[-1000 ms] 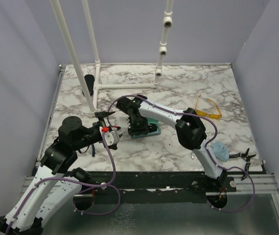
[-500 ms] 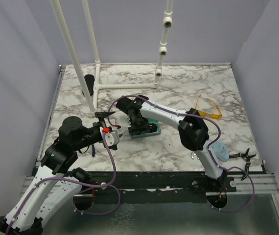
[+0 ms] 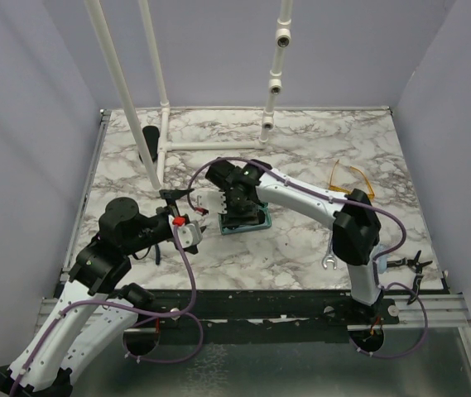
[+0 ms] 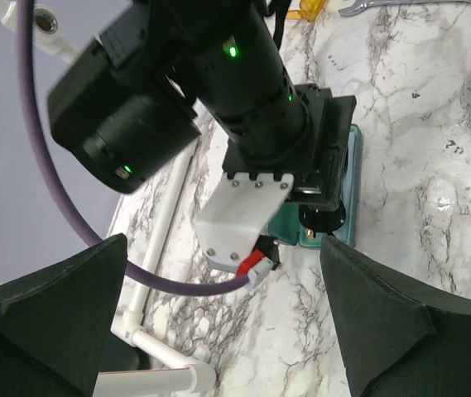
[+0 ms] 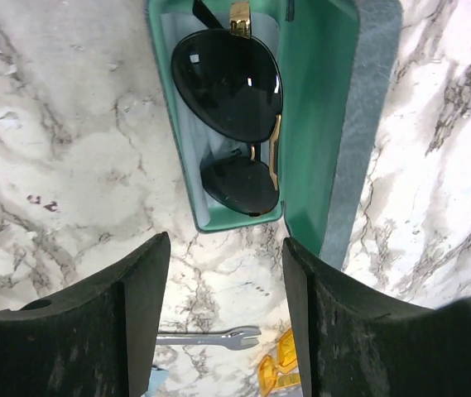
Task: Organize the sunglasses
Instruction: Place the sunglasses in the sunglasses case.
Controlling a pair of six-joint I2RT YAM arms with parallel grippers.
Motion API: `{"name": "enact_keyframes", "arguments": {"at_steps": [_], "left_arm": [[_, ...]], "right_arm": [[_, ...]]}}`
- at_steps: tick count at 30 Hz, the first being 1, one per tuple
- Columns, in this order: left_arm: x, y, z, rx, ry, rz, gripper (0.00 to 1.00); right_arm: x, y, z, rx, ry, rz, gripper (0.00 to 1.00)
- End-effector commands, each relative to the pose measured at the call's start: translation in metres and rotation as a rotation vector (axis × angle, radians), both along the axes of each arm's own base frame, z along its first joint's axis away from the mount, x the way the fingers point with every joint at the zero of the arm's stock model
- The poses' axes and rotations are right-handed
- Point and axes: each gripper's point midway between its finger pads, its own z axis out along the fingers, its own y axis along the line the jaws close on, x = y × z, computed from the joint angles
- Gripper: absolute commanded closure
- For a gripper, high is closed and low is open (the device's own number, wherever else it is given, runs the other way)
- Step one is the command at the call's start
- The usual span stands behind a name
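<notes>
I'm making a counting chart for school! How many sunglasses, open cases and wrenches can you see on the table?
Sunglasses: 2, the dark pair lying inside the case and the yellow pair lying loose.
Open cases: 1, the green-lined case.
Wrenches: 1, the silver wrench.
Total: 4.

The dark-lensed sunglasses (image 5: 233, 116), thin wire frame with gold accents, lie folded inside the open teal-lined case (image 5: 322, 124) at the upper centre of the right wrist view. The translucent yellow-orange sunglasses (image 3: 365, 193) rest on the marble tabletop (image 3: 318, 136) at the right of the overhead view, well apart from the case.
</notes>
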Motion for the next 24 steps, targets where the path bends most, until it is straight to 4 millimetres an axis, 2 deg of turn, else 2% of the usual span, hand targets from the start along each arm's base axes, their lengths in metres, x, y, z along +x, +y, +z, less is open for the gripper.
{"name": "enact_keyframes", "arguments": {"at_steps": [1, 4, 7, 9, 11, 14, 18, 24], "left_arm": [[0.000, 0.001, -0.005, 0.003, 0.000, 0.005, 0.01], [0.000, 0.002, -0.003, -0.002, -0.002, 0.010, 0.01], [0.002, 0.004, -0.004, -0.002, 0.001, 0.026, 0.01], [0.003, 0.006, -0.009, 0.003, 0.011, 0.037, 0.01], [0.005, 0.008, -0.019, 0.024, 0.021, 0.048, 0.03], [0.004, 0.013, -0.045, 0.111, 0.033, 0.036, 0.08], [-0.001, 0.021, -0.087, 0.250, 0.085, 0.006, 0.13], [-0.001, 0.030, -0.137, 0.439, 0.116, -0.061, 0.24]], "right_arm": [[-0.014, 0.018, 0.022, 0.151, 0.017, 0.029, 0.39], [-0.014, 0.026, 0.033, 0.250, 0.011, -0.010, 0.40], [0.000, 0.035, 0.052, 0.419, 0.004, -0.065, 0.40], [0.015, 0.040, 0.065, 0.549, -0.004, -0.103, 0.36], [0.033, 0.039, 0.077, 0.673, 0.003, -0.143, 0.33], [0.044, 0.043, 0.088, 0.793, 0.058, -0.163, 0.32], [0.049, 0.049, 0.082, 0.828, 0.102, -0.168, 0.34], [0.064, 0.052, 0.050, 0.840, 0.204, -0.226, 0.44]]}}
